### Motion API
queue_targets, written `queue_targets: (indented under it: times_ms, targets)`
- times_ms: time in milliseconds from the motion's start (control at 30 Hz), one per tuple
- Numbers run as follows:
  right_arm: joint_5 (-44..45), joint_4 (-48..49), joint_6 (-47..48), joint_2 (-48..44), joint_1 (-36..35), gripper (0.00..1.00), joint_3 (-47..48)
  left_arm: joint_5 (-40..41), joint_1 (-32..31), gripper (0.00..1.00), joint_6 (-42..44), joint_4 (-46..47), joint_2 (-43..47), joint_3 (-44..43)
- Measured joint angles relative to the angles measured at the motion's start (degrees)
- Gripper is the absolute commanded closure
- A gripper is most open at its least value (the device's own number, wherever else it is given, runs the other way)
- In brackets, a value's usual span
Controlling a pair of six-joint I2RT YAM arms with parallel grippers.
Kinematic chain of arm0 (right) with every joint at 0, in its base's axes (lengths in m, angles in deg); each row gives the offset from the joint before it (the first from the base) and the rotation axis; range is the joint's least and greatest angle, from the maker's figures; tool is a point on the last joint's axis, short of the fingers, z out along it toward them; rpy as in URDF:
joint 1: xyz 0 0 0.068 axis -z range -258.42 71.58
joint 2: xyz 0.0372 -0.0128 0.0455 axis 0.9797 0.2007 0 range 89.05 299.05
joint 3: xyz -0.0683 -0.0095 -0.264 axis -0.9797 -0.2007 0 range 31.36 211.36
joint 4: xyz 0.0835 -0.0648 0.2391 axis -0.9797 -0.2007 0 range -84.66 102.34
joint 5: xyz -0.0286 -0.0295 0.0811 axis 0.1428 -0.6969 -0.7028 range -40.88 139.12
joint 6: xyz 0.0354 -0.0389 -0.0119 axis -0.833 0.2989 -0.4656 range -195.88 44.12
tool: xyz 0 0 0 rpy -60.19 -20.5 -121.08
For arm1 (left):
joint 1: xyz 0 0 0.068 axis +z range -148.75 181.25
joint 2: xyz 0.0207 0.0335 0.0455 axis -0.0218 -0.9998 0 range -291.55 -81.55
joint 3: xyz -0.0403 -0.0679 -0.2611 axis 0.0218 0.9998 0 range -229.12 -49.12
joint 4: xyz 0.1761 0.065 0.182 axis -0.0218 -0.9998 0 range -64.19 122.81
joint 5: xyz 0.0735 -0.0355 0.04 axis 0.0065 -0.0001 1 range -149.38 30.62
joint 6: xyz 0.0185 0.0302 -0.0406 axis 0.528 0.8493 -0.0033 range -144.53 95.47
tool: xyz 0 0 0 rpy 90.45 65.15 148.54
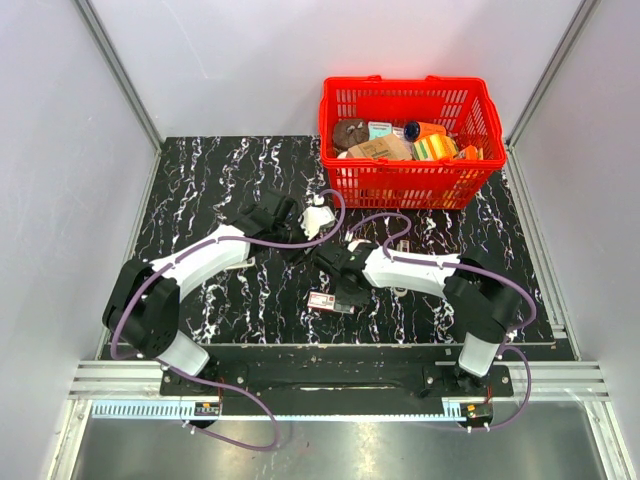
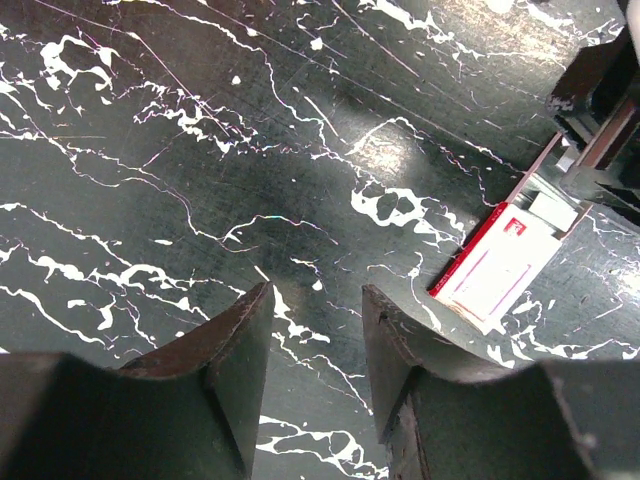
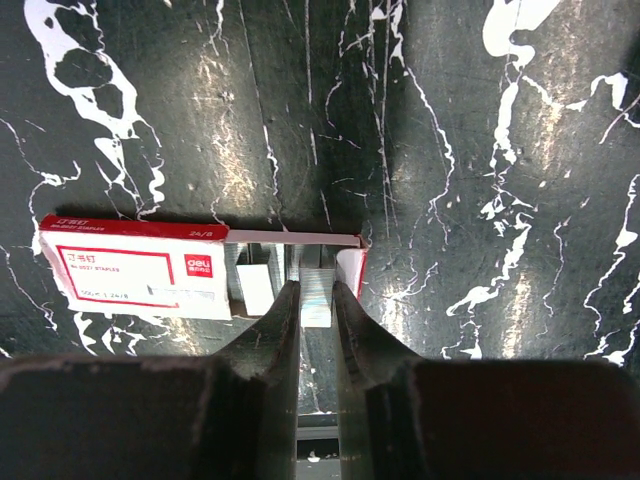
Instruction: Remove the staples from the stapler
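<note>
Left gripper (image 2: 317, 298) spread wide, right gripper (image 3: 316, 300) pinched narrow

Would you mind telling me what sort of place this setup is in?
Probably a lab robot cell: plain white walls on aluminium rails, a black marbled table, and a red basket of assorted props.

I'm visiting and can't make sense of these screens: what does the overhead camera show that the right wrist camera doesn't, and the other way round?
Only the overhead view shows the red plastic mesh basket of assorted goods at the far side, plus the white left arm and white right arm. Only the right wrist view shows the silver strip of staples pinched by the right gripper, over the box's open tray. Both show the red-and-white cardboard staple box and the black, white-veined marble tabletop.
</note>
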Motion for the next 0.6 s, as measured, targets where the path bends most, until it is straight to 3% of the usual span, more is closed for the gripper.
queue_targets:
  times_ms: [133,367,600]
  targets:
    - [0.00,0.04,0.07,0.55,-0.02,0.83,0.66,0.00,-0.02,0.56,0.00,0.00,0.37,0.02]
    - [-0.02,0.02,0.44,0.63,0.00,0.77,0.66,0.00,-0.31,0.56,0.00,-0.07,1.07,0.02]
    - [-0.35,0.09,0.92,0.63,0.00,0.60,0.66,0.00,-0.63,0.56,0.02,-0.33,1.68,0.02]
